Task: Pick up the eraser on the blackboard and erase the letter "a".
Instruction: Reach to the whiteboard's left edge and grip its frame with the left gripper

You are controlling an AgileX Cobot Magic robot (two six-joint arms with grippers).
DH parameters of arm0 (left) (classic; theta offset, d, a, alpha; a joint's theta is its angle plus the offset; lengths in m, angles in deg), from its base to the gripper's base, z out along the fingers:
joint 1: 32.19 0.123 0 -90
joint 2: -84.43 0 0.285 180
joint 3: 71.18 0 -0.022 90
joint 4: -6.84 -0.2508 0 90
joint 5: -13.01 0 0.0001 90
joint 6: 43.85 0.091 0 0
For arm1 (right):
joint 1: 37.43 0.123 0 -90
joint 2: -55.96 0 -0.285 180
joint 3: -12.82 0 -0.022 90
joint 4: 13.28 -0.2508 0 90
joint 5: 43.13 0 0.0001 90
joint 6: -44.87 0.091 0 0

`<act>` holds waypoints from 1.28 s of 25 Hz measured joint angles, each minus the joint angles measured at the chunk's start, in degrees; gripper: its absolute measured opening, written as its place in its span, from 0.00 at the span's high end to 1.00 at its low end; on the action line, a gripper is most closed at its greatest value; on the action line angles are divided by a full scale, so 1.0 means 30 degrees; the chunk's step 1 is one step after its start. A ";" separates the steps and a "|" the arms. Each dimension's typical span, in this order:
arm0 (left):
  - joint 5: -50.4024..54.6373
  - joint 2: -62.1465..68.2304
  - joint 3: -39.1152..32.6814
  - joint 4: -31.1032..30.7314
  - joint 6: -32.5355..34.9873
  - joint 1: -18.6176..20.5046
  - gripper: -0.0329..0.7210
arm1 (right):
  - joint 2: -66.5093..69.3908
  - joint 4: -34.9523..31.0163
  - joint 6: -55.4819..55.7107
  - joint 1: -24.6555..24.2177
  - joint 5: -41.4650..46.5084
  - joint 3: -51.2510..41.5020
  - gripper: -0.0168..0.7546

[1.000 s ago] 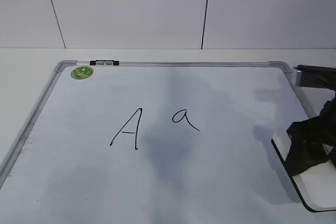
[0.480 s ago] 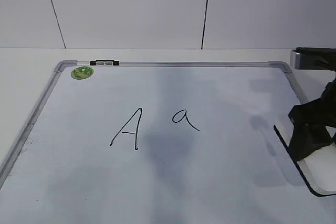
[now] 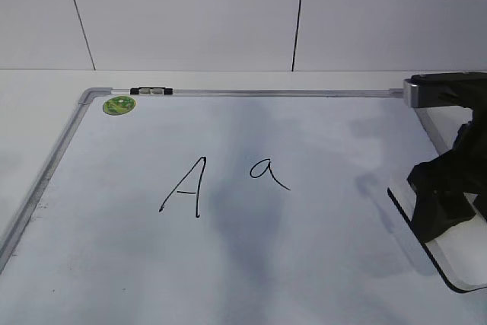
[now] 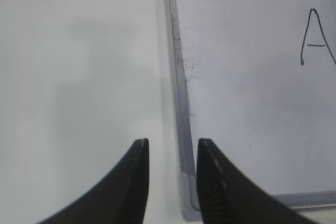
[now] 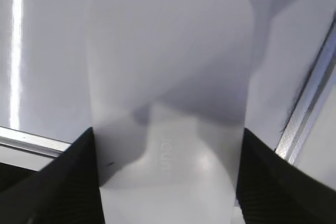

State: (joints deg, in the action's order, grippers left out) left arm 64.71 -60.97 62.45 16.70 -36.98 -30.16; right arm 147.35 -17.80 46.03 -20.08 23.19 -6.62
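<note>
The right gripper [image 5: 167, 182] clamps the white eraser [image 5: 170, 77] between its fingers near the whiteboard's [image 3: 304, 264] right edge; the left gripper [image 4: 172, 150] hangs parted, empty, over the lower-left frame corner.

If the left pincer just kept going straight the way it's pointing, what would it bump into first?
Probably the silver frame of the blackboard. The left pincer straddles that edge near a corner, holding nothing. Depth is hard to judge, so it might meet the table beside it.
</note>
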 joint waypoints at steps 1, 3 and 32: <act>-0.0507 0.0756 0.0108 0.0061 0.0000 0.0000 0.64 | 0.0000 0.0041 0.0000 0.0000 0.0000 0.0000 0.26; -0.1353 0.2294 0.0408 0.0257 0.0000 0.0000 0.64 | 0.0000 0.0041 0.0045 0.0000 0.0000 0.0000 0.26; -0.1985 2.0385 0.9387 0.2864 0.0000 0.0000 0.64 | 0.0000 0.0050 0.0125 0.0000 -0.0035 0.0000 0.26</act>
State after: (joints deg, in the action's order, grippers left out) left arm 58.76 0.19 90.61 25.29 -36.98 -30.16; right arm 147.35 -17.65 46.40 -20.08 23.08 -6.62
